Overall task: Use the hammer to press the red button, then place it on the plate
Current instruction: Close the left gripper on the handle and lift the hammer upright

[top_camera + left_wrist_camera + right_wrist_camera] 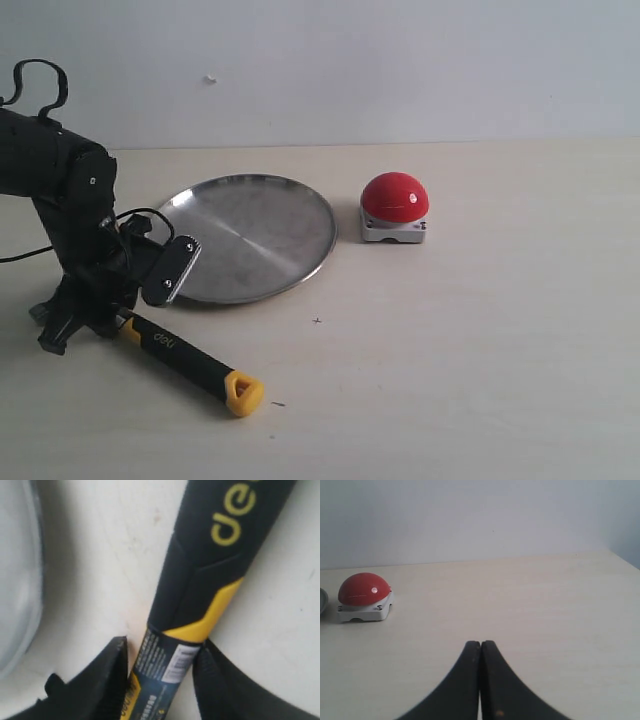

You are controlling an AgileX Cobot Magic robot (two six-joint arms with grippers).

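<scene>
The hammer [190, 362] lies on the table [480, 350] at the plate's [260, 235] seven o'clock, yellow end toward four o'clock. The left fingers [107, 680] stand spread either side of its neck. The right fingers [465, 680] are pressed together. The red button [395, 197] sits at the plate's three o'clock.

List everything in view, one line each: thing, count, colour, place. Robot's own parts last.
hammer: one, black handle with yellow end, lying on the table nearer the camera than the plate, left side.
plate: one, silver, empty, left of centre.
red button: one, red dome on light-grey base, just right of the plate, not touching it.
table: one, pale beige, under everything.
wall: one, whitish, behind the table.
left tool: one, black, open, jaws astride the hammer's labelled neck.
right tool: one, black, shut, empty, over the table.
</scene>
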